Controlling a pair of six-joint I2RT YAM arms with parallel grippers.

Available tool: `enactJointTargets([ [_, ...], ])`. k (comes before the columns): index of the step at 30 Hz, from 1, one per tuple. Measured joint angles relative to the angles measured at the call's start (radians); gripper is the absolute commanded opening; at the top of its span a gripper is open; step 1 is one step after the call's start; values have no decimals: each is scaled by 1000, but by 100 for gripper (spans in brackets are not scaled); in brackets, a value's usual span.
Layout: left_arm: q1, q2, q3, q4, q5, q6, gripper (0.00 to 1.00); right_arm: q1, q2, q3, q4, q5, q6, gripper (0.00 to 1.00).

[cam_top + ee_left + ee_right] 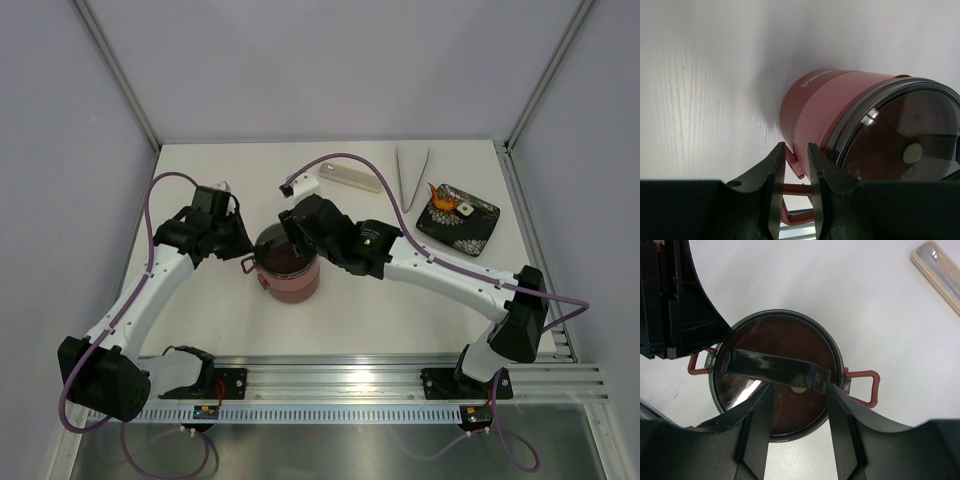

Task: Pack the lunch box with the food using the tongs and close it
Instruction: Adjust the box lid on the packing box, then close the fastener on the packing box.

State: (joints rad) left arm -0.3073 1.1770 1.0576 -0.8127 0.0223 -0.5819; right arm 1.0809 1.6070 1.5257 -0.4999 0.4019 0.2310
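Observation:
The lunch box (291, 275) stands stacked mid-table with its grey top lid (790, 405) on. My left gripper (796, 156) is at its left side, part open around the red latch (798, 189), whose wire bar spans the gap between the fingers. Over the lid hangs my right gripper (799, 386), open, its fingertips (836, 395) by the lid's dark handle strap (775, 367), nothing between them. The other red latch (864, 386) sticks out sideways. The silver tongs (412, 172) lie at the back right. The food, orange pieces (440, 198) and a white piece (465, 210), sits on the black tray (478, 230).
A pale beige cutlery case (347, 178) lies behind the lunch box, also in the right wrist view's top corner (937, 272). Grey walls close in the table on three sides. A metal rail (340, 385) runs along the near edge.

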Motion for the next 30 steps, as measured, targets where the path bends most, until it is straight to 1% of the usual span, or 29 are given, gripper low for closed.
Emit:
enactJointTargets([
  [8,-3,2,0,-2,-3,-2,28,0,95,109,-19,-1,-15,54],
  [14,-3,0,18,-30,-53,1,31,0,157,185,-29,-5,-19,53],
  [22,-3,-47,78,-66,-117,7,31,0,159,187,-47,-47,-16,52],
  [26,-3,-45,69,-60,-126,7,29,0,159,177,-45,-47,-5,52],
  [30,-3,-26,35,-58,-128,8,26,0,140,129,-31,-39,8,53],
])
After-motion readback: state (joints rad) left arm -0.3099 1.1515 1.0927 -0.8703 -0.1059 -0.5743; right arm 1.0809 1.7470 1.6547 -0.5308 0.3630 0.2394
